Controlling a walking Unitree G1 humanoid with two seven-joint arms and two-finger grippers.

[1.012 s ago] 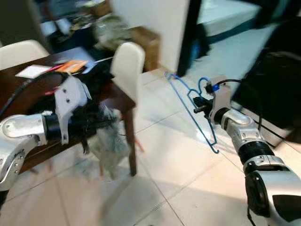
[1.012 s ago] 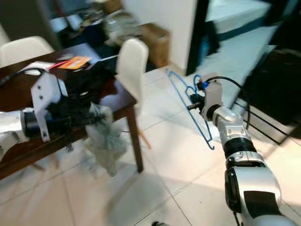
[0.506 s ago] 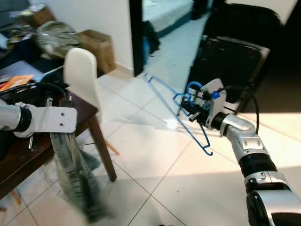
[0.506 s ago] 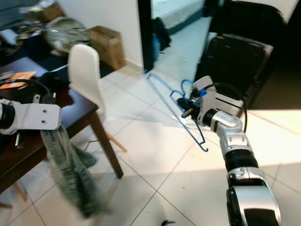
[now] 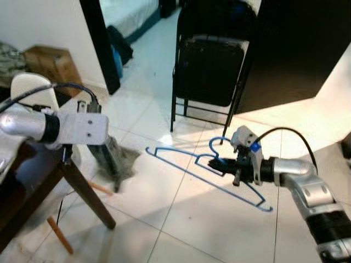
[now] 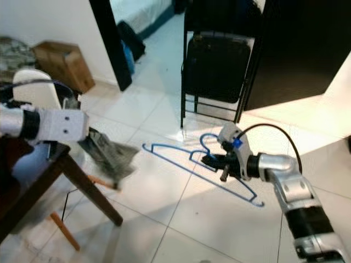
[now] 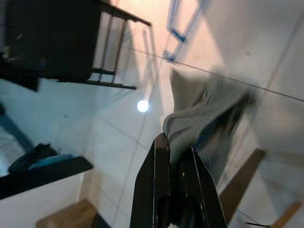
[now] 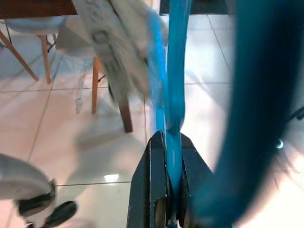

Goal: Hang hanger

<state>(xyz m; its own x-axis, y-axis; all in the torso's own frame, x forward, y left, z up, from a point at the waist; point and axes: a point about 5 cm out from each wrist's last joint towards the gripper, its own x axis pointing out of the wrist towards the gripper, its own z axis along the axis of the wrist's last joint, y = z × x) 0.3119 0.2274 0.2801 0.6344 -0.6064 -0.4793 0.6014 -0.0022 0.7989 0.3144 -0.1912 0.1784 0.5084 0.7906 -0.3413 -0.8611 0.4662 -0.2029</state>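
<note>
A blue wire hanger point(image 5: 175, 154) hangs over the tiled floor, lying nearly level with its hook point(image 5: 217, 143) pointing up. My right gripper point(image 5: 218, 163) is shut on the wire just below the hook; in the right wrist view the blue wire point(image 8: 174, 71) runs out from between the fingertips point(image 8: 172, 142). My left gripper point(image 5: 103, 156) is held out at the left, shut on a grey garment point(image 5: 119, 165) that dangles blurred beside the table leg. In the left wrist view the cloth point(image 7: 209, 114) bunches out from between the black fingers point(image 7: 156, 190).
A black folding chair point(image 5: 208, 71) stands straight ahead beyond the hanger, beside a dark panel at right. A dark wooden table point(image 5: 82, 189) and a white chair point(image 5: 30, 87) fill the left edge. A cardboard box point(image 5: 52, 63) sits by the wall next to an open doorway.
The camera has swung right: table and white chair slid to the left edge, the black chair came to centre. The hanger now lies flatter in my right gripper; the garment swings in my left.
</note>
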